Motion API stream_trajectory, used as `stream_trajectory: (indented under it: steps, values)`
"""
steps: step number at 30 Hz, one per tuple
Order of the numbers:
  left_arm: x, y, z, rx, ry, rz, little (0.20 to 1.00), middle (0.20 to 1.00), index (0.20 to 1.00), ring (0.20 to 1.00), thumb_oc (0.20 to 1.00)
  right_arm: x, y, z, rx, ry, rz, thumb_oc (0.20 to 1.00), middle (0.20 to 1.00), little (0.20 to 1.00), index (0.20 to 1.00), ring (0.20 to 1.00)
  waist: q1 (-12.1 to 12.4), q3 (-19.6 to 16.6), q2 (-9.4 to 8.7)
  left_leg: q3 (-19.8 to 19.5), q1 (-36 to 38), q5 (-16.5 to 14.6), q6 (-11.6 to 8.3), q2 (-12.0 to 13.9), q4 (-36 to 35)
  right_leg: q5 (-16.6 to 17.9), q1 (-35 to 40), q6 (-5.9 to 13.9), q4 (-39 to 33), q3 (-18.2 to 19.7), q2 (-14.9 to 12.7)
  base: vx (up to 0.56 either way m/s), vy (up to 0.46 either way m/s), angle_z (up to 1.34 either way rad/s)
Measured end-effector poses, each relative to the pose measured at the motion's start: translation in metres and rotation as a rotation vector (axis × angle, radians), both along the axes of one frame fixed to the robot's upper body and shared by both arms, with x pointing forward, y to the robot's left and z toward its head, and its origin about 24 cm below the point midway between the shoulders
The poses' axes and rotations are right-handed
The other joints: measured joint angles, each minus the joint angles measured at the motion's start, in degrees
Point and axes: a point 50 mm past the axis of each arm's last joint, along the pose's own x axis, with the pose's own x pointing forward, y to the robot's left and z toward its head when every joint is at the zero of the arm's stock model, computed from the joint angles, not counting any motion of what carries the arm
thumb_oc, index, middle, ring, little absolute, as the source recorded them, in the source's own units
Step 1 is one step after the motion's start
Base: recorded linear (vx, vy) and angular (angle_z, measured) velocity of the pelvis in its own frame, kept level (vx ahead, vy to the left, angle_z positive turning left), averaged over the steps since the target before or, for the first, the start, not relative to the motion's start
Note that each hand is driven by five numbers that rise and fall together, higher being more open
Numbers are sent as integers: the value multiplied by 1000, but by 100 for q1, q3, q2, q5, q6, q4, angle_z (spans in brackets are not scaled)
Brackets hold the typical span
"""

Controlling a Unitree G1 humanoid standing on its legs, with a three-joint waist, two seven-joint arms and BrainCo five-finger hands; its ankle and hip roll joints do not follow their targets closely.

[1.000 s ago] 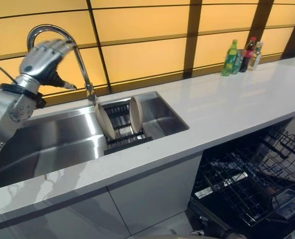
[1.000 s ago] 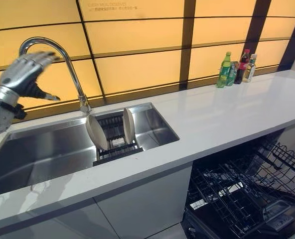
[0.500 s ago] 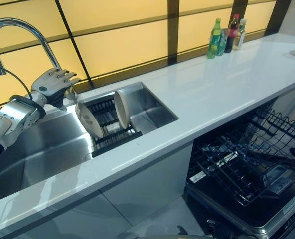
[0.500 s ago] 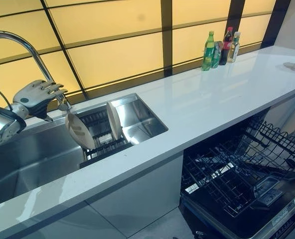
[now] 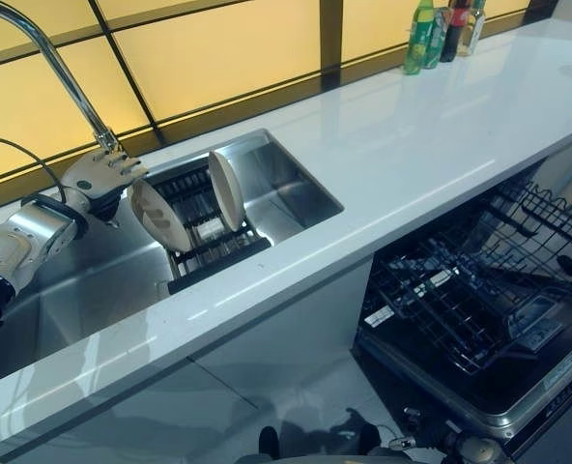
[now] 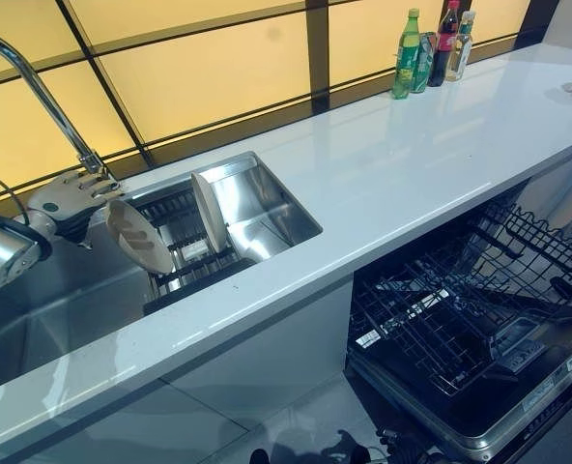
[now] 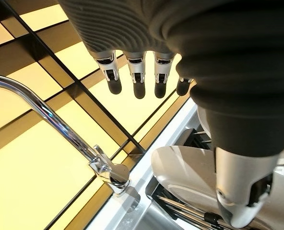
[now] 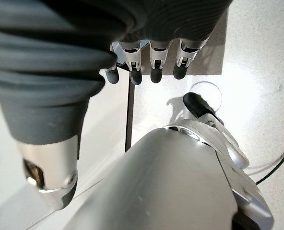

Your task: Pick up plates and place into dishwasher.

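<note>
While the left hand (image 5: 100,174) hangs just beside the near plate (image 5: 160,215), its fingers (image 7: 135,79) are straight and spread and grasp nothing; in the wrist view the thumb (image 7: 240,191) sits over the plate's rim without a visible pinch. Two plates stand on edge in the black rack (image 5: 214,259) inside the sink (image 5: 296,193), the near one tilted toward 9 o'clock, the far plate (image 5: 226,189) more upright at about 2 o'clock from it. The faucet (image 5: 59,72) base rises at 12 o'clock from the hand, close by. The right hand (image 8: 147,62) hangs relaxed over pale floor, holding nothing. The dishwasher (image 5: 479,309) stands open at 4 o'clock from the sink, well apart, its rack pulled out. Risks, as judged: a one-sided thumb press could tip the leaning plate flat into the rack or knock it against its neighbour; a smooth glazed rim could slip from a shallow pinch; fingers could catch the faucet on lift-out. The carry to the dishwasher looks long for one hand, so a weak grasp is likely to fail midway, over the counter (image 5: 412,164) edge.
</note>
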Motion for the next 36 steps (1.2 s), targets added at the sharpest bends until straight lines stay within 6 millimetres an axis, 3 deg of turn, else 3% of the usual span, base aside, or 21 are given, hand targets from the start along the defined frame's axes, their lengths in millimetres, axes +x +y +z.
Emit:
stream_trajectory:
  steps: [20,21,22,36]
  values:
    - [19,-11,17,111,13,16,1000,1000,1000,1000,1000,38,3,14,7,-105,8,1000,1000,1000,1000,1000,-132,651,-178,9,-321,72,25,-45,6,81,-334,4,8,28,-32,-46,13,0]
    - [20,-12,21,111,8,18,846,846,846,846,846,39,3,14,11,-111,1,1000,1000,1000,1000,1000,-133,686,-188,8,-324,72,24,-42,6,81,-336,4,8,28,-30,0,0,0]
    - [20,-13,23,112,6,20,200,200,200,200,200,39,3,14,12,-113,0,1000,1000,1000,1000,1000,-135,692,-192,8,-325,72,24,-41,6,81,-337,4,7,28,-29,0,0,0]
    - [23,-12,27,120,81,95,200,200,200,200,200,57,16,28,79,-229,10,1000,1000,1000,1000,1000,-155,807,-198,12,-279,80,35,-45,6,80,-294,4,7,26,-34,6,-10,0]
